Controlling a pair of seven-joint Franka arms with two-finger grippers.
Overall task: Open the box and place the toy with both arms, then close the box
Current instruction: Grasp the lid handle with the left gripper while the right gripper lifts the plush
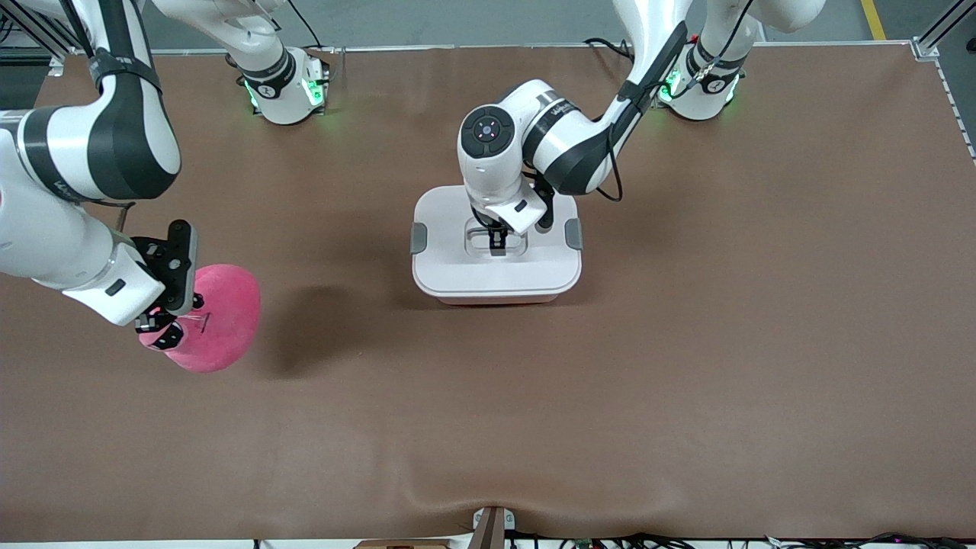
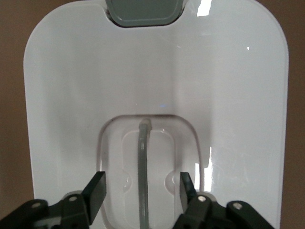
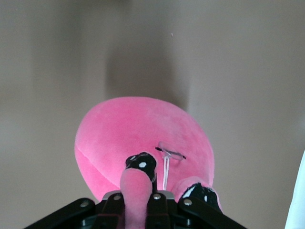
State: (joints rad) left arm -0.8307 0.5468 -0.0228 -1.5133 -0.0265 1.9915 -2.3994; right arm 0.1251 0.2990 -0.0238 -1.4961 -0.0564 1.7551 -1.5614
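You have the box (image 1: 496, 259) standing mid-table with its white lid (image 2: 157, 86) on and both grey side clips (image 1: 418, 238) against the lid's edge. Your left gripper (image 1: 497, 242) sits low over the lid's recessed handle (image 2: 143, 157), fingers (image 2: 95, 193) spread either side of the bar, gripping nothing. Toward the right arm's end from the box, your right gripper (image 1: 164, 324) is clenched on the pink toy (image 1: 217, 316), seemingly by an ear, which hangs above the table (image 1: 610, 381).
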